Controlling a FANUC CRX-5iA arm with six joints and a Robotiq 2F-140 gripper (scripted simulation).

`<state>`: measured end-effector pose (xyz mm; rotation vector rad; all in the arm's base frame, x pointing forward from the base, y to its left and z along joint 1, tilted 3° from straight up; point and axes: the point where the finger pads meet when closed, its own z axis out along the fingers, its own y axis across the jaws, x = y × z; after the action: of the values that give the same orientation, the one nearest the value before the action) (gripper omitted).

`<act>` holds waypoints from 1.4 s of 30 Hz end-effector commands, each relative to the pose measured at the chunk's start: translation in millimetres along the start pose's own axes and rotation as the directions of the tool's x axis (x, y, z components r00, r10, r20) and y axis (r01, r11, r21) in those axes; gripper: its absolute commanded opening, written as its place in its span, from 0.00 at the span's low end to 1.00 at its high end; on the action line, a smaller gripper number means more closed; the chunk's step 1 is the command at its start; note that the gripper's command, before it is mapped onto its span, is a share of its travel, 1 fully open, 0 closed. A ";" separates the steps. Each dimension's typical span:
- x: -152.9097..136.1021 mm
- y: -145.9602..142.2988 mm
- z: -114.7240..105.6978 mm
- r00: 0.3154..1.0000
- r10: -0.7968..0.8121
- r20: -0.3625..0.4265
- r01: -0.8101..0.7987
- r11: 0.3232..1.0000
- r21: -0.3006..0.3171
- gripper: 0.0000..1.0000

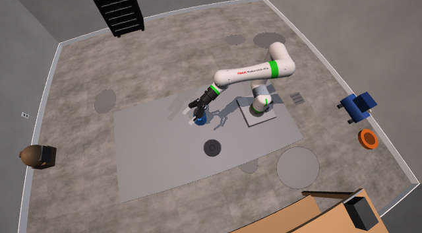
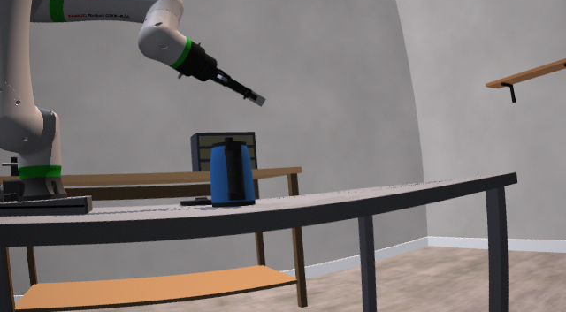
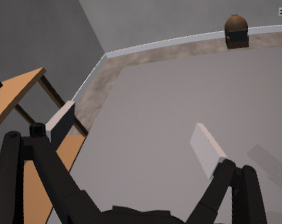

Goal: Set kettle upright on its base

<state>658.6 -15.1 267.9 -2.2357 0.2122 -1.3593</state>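
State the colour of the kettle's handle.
Black, against the blue kettle body; the exterior view shows it best.

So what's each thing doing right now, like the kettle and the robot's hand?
Kettle: upright on the table, off its base.
Base: flat on the table, nothing on it.
End effector: open, holding nothing, above the kettle.

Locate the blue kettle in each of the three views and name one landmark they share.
Top: kettle at centre, on the grey table, partly under the open gripper.
Exterior: lower centre, upright on the table, below the gripper.
Wrist: not in view.
Shared landmark: the grey table top, seen in all three.
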 end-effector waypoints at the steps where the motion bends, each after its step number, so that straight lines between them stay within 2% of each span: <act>1: 0.3 -0.1 0.0 1.000 0.000 0.000 0.000 1.000 0.000 1.00; 17: 0.3 -0.1 0.0 1.000 0.000 0.000 0.000 1.000 0.000 1.00; 18: 0.3 -0.1 0.0 1.000 0.000 0.000 0.000 1.000 0.000 0.47; 25: -3.6 -5.4 1.4 1.000 -0.004 0.021 0.004 1.000 0.012 0.47; 32: -21.7 -26.3 5.7 0.993 -0.024 0.117 0.018 0.998 0.056 0.47; 34: -21.7 -26.3 5.7 0.993 -0.024 0.117 0.018 0.998 0.056 0.47; 42: -63.6 -58.4 2.8 0.939 -0.071 0.337 0.037 0.994 0.108 0.47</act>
<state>636.4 40.2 253.4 -2.3082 0.0288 -1.1014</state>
